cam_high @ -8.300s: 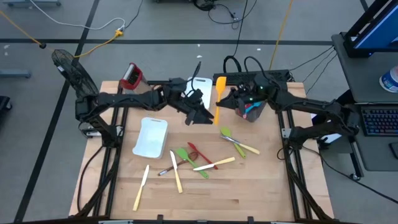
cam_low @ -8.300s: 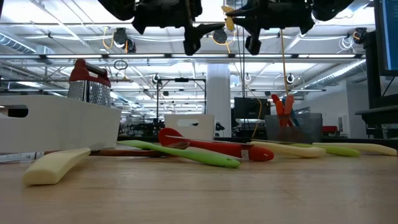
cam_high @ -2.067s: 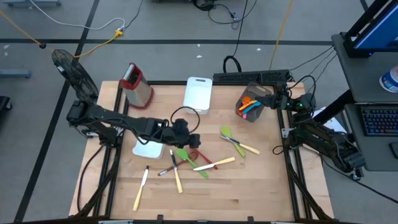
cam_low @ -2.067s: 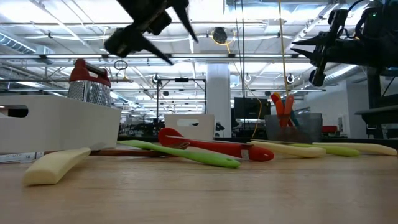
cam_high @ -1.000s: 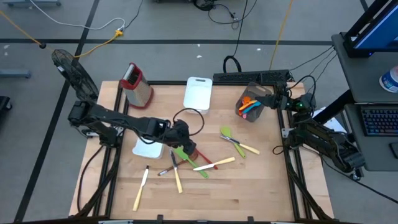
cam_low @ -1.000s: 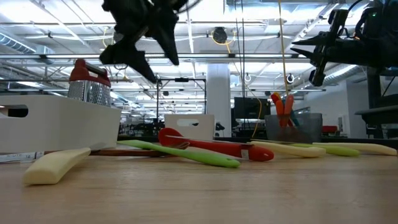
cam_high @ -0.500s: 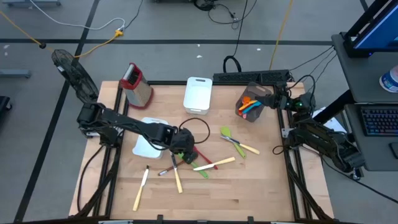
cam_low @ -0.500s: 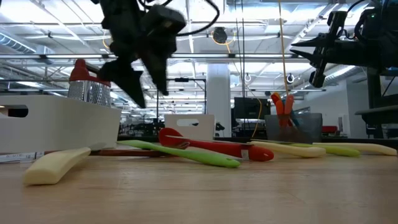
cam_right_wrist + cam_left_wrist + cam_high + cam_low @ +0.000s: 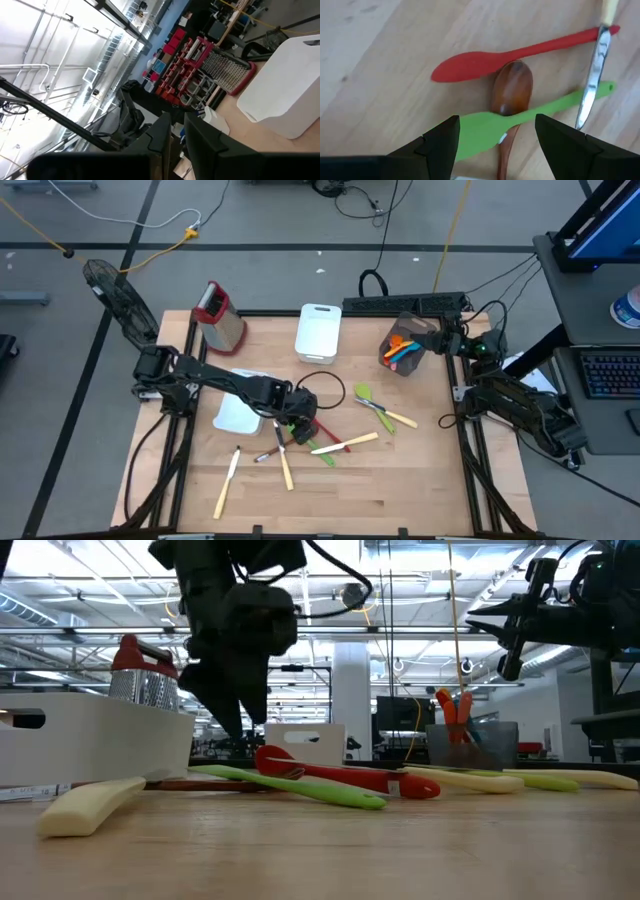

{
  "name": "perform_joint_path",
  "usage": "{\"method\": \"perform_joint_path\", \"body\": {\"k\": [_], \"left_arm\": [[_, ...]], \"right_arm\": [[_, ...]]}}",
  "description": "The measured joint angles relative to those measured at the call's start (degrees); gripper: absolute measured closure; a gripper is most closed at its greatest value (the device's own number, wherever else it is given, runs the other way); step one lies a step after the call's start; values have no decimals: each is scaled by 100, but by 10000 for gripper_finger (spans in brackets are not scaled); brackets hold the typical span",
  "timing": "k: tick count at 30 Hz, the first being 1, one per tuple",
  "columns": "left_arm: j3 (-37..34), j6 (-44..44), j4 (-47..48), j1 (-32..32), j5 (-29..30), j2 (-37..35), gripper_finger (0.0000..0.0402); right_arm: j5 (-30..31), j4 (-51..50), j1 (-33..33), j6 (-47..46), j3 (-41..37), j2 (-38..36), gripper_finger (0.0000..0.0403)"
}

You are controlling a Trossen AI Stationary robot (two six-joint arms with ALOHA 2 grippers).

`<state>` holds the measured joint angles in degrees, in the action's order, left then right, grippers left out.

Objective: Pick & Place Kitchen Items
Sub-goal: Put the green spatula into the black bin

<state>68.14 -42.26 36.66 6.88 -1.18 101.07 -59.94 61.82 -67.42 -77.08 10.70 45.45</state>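
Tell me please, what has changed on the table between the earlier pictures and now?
The left gripper came from the back of the table down over the green spatula, open, holding nothing. The right gripper drew back to the table's right edge. The orange spatula went from the right gripper into the grey bin. The other utensils stayed.

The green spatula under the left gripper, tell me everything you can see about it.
The green spatula looks like smooth one-piece silicone or plastic, with a broad flat blade tapering to a slim handle. It lies flat on the wooden table, crossing over the brown wooden spoon, with the red spoon just beyond. A knife's metal blade meets its handle end. The left gripper hangs open right above its blade, not gripping it.
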Motion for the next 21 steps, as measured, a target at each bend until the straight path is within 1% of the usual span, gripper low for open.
{"method": "perform_joint_path", "body": {"k": [3,5,8,11,21], "left_arm": [[-2,122,253,-87,-182,23,135],[-2,126,381,-155,-188,9,135],[-2,112,422,-270,-232,14,135],[-2,221,426,-366,-400,11,135],[-1,317,411,-501,-620,90,135]], "right_arm": [[-7,-26,0,17,0,-2,353],[-4,-42,1,17,0,0,353],[-7,-42,0,22,0,0,353],[-9,-39,2,22,0,-2,353],[-11,-39,2,44,0,-2,353]]}}
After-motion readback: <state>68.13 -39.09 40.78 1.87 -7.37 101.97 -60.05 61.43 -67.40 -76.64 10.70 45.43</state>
